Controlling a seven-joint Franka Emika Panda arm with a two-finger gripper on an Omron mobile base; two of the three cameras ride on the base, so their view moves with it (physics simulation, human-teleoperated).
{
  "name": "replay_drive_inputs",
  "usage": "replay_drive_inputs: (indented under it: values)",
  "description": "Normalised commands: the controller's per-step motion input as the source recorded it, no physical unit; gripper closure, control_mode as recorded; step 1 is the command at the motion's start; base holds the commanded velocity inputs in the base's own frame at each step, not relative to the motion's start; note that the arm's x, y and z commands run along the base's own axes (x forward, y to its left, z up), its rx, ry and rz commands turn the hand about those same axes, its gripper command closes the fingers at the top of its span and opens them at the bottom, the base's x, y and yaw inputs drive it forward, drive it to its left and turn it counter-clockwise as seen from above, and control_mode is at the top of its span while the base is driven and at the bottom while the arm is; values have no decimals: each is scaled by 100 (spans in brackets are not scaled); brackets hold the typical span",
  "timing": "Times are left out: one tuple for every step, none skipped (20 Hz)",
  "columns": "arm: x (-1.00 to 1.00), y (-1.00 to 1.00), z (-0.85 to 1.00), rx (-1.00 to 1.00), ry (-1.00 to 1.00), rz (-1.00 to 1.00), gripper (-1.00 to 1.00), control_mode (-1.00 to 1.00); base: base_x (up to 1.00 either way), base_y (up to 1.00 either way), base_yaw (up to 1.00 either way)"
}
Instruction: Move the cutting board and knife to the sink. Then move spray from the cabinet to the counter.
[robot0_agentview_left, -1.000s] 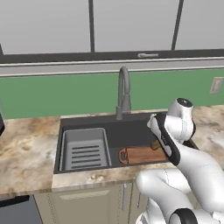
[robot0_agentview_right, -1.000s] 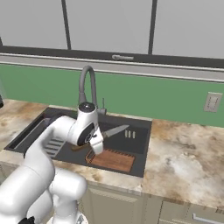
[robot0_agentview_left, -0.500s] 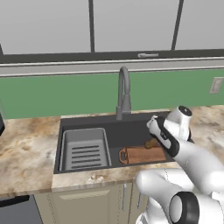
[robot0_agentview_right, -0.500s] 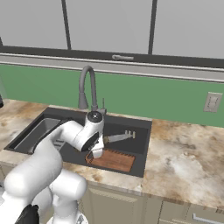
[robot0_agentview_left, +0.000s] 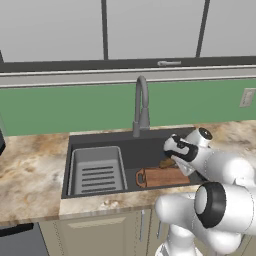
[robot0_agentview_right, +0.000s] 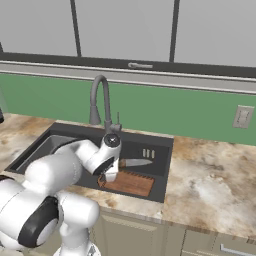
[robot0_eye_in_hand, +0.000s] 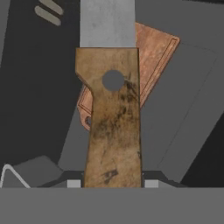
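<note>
The knife (robot0_eye_in_hand: 112, 118) is pinched by its brown handle in the gripper (robot0_agentview_right: 111, 172), blade toward 12 o'clock in the hand view, above the cutting board (robot0_agentview_right: 127, 183) lying in the sink (robot0_agentview_left: 100, 144).

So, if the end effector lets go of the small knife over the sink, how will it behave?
The small knife with brown wooden handle and silver blade looks rigid, so it will probably not bend. Being flat, it should hardly roll. It may clatter onto the reddish-brown wooden cutting board lying below.

Arm bent low and forward, claw (robot0_agentview_right: 111, 176) pointing downward, jaws clamped on a wooden handle.
</note>
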Motion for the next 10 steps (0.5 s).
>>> replay_drive_inputs:
  values:
    - [41,9,-24,0,2,-9,100,-100,0,0,0]
    - [38,0,-20,0,4,-5,100,-100,0,0,0]
    - [36,0,-19,0,5,-4,100,-100,0,0,0]
    - [33,0,-19,0,6,-3,100,-100,0,0,0]
    - [33,0,-18,0,8,-2,100,-100,0,0,0]
    - [34,0,-20,0,10,-2,100,-100,0,0,0]
    - [32,0,-20,0,8,-1,100,-100,0,0,0]
    - [29,0,-22,0,7,-1,100,-100,0,0,0]
    - [27,0,-24,0,7,0,100,-100,0,0,0]
    - [27,1,-28,0,9,0,100,-100,0,0,0]
